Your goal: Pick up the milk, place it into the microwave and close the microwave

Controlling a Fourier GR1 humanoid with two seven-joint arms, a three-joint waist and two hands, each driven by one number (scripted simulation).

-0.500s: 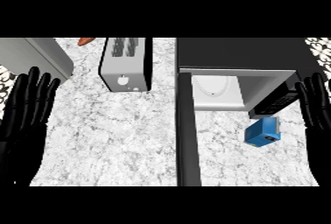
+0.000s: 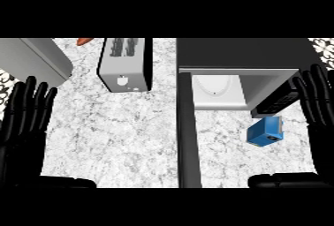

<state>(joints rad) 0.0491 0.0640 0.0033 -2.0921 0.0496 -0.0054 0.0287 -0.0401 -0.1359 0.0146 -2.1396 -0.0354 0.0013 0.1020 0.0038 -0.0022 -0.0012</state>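
Nothing is done yet, as I read it. The small blue milk carton (image 2: pixel 265 132) stands on the white marbled counter (image 2: pixel 117 137), untouched, just in front of the open white-walled microwave (image 2: pixel 222 90) and right below its dark control panel (image 2: pixel 277 102). The microwave's long dark door (image 2: pixel 187 132) swings out toward me, between the carton and the rest of the worktop.

My right hand (image 2: pixel 317 103) sits at the right edge, fingers straight and spread, holding nothing, close beside the carton but apart from it. My left hand (image 2: pixel 27 112) rests open at the left edge, fingers up.

So all three steps remain: grasp, place inside, shut the door.

The carton looks tilted in plan, its long axis running diagonally from lower left to upper right, the far end aimed toward the control panel. Whether it stands upright or lies on its side, I cannot tell from here.

A silver slotted toaster (image 2: pixel 125 64) sits well off to the left, out of the way.
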